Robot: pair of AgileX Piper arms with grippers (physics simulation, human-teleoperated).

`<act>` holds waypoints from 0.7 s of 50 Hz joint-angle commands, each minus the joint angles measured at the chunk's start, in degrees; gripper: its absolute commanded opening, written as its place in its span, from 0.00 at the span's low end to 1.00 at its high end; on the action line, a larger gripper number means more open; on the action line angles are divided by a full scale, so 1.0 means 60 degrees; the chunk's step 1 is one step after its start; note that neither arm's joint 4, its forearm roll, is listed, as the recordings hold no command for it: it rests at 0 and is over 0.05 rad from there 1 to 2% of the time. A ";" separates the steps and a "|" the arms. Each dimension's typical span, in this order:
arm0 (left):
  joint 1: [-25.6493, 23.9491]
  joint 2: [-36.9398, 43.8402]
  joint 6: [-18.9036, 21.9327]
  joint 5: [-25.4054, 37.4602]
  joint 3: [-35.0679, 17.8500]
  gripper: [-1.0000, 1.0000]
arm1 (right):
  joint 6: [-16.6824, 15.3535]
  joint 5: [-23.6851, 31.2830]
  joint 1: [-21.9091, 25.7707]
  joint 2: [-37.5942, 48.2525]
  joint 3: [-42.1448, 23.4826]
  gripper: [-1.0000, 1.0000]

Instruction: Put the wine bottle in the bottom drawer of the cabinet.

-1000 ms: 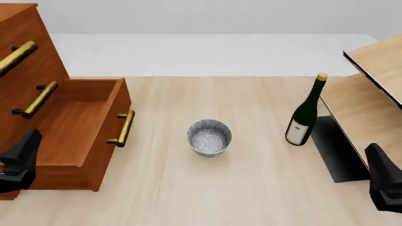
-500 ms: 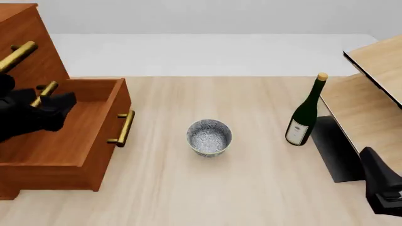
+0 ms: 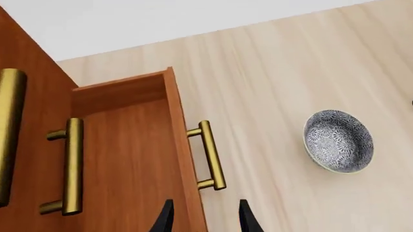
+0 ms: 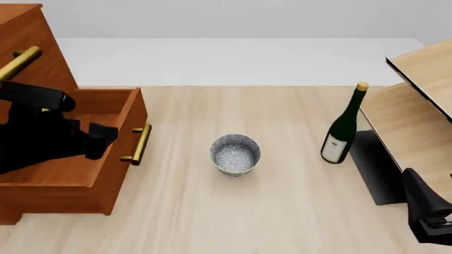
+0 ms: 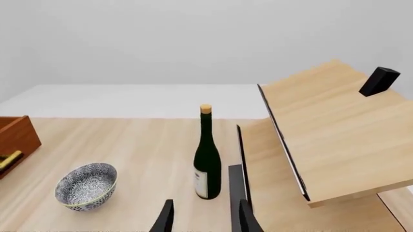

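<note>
Two arms share the light-wood tabletop [image 4: 282, 211], and neither touches the wine bottle [image 4: 343, 127], which stands upright near the right side, just beside the pale slanted shelf unit [image 4: 416, 100]. In the right wrist view the bottle [image 5: 206, 159] shows its tan cork and white label, with nothing gripping it. The left pincer [image 3: 203, 217] hangs above the pulled-out bottom drawer [image 4: 84, 153] of the cabinet [image 4: 28, 53]; its two dark fingertips [image 3: 166, 220] stand apart with nothing between them, so it is released, and they straddle the drawer's front panel close to the brass bar handle [image 3: 212, 155]. From the front, the left arm's black body covers much of the drawer's inside, reaching toward that handle [image 4: 139, 144]. The cabinet's upper drawer fronts carry their own brass handles [image 4: 21, 61]. A patterned blue-grey bowl [image 4: 235, 154] sits on the tabletop between the drawer and the bottle, apart from both. The right pincer [image 5: 203, 217] is low at the near right corner of the front view, well apart from the bottle; its fingertips [image 5: 242, 217] are spread and empty, pointing toward the bottle and the shelf's dark edge.
</note>
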 commanded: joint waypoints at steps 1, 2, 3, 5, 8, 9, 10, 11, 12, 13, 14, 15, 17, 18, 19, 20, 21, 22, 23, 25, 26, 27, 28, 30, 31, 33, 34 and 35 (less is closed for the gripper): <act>-0.0062 0.0587 0.0283 -0.0218 0.0296 1.00 | 0.0007 0.0070 0.0033 0.0006 0.0001 1.00; -0.0042 0.0546 0.0159 -0.0257 0.0291 1.00 | 0.0012 0.0065 0.0027 0.0007 0.0001 1.00; -0.0009 0.0664 -0.0014 -0.0249 0.0296 1.00 | 0.0001 0.0068 0.0035 0.0013 0.0001 1.00; -0.0099 0.0582 0.0111 -0.0333 0.0389 1.00 | 0.0008 0.0071 0.0026 0.0019 0.0001 1.00; -0.0105 0.0699 0.0041 -0.0494 0.0506 1.00 | 0.0001 0.0064 0.0045 0.0020 0.0001 1.00; -0.0117 0.0725 0.0020 -0.0541 0.0535 1.00 | -0.0003 0.0070 0.0059 0.0020 0.0001 1.00; -0.0107 0.0746 0.0026 -0.0610 0.0581 1.00 | -0.0001 0.0075 0.0054 0.0016 0.0001 1.00; -0.0120 0.0773 0.0041 -0.0661 0.0633 1.00 | 0.0002 0.0078 0.0045 0.0011 0.0001 1.00; -0.0245 0.0832 -0.0144 -0.0724 0.0697 1.00 | -0.0018 0.0095 0.0047 0.0000 0.0001 1.00; -0.0242 0.0868 -0.0146 -0.0767 0.0729 1.00 | -0.0018 0.0098 0.0045 -0.0006 0.0001 1.00; -0.0157 0.0947 0.0096 -0.0888 0.0816 1.00 | -0.0020 0.0098 0.0026 -0.0009 0.0001 1.00; -0.0185 0.0970 0.0032 -0.1006 0.0888 1.00 | -0.0031 0.0103 0.0021 -0.0013 0.0001 1.00; -0.0258 0.1042 -0.0080 -0.1078 0.0933 1.00 | -0.0172 0.0135 0.0043 -0.0003 0.0001 1.00; -0.0212 0.1076 -0.0034 -0.1127 0.0938 1.00 | -0.0111 0.0137 0.0037 -0.0009 0.0001 1.00; -0.0240 0.1085 -0.0062 -0.1152 0.0937 1.00 | -0.0099 0.0139 0.0035 -0.0010 0.0001 1.00; -0.0232 0.1146 -0.0103 -0.1189 0.0944 1.00 | -0.0136 0.0152 0.0062 -0.0010 0.0001 1.00; -0.0224 0.1160 -0.0049 -0.1240 0.0959 1.00 | -0.0119 0.0150 0.0047 -0.0016 0.0001 1.00; -0.0207 0.1189 -0.0040 -0.1279 0.0972 1.00 | -0.0106 0.0147 0.0046 -0.0016 0.0001 1.00; -0.0207 0.1210 -0.0044 -0.1303 0.0988 1.00 | -0.0101 0.0148 0.0052 -0.0016 0.0001 1.00; -0.0220 0.1256 -0.0047 -0.1387 0.1039 1.00 | -0.0097 0.0136 0.0044 -0.0018 0.0000 1.00; -0.0205 0.1288 -0.0033 -0.1428 0.1070 1.00 | -0.0087 0.0136 0.0049 -0.0022 0.0000 1.00; -0.0209 0.1294 -0.0041 -0.1444 0.1079 1.00 | -0.0081 0.0136 0.0038 -0.0023 0.0000 1.00; -0.0243 0.1302 -0.0115 -0.1472 0.1106 1.00 | -0.0097 0.0144 0.0040 -0.0024 0.0000 1.00; -0.0240 0.1331 -0.0122 -0.1532 0.1155 1.00 | -0.0079 0.0142 0.0035 -0.0024 0.0000 1.00; -0.0221 0.1349 -0.0131 -0.1569 0.1174 1.00 | -0.0090 0.0149 0.0050 -0.0023 0.0000 1.00; -0.0213 0.1378 -0.0148 -0.1631 0.1234 1.00 | -0.0079 0.0152 0.0043 -0.0022 0.0000 1.00; -0.0197 0.1387 -0.0174 -0.1662 0.1253 1.00 | -0.0083 0.0155 0.0051 -0.0020 0.0000 1.00; -0.0218 0.1390 -0.0166 -0.1689 0.1287 1.00 | -0.0090 0.0156 0.0051 -0.0019 0.0000 1.00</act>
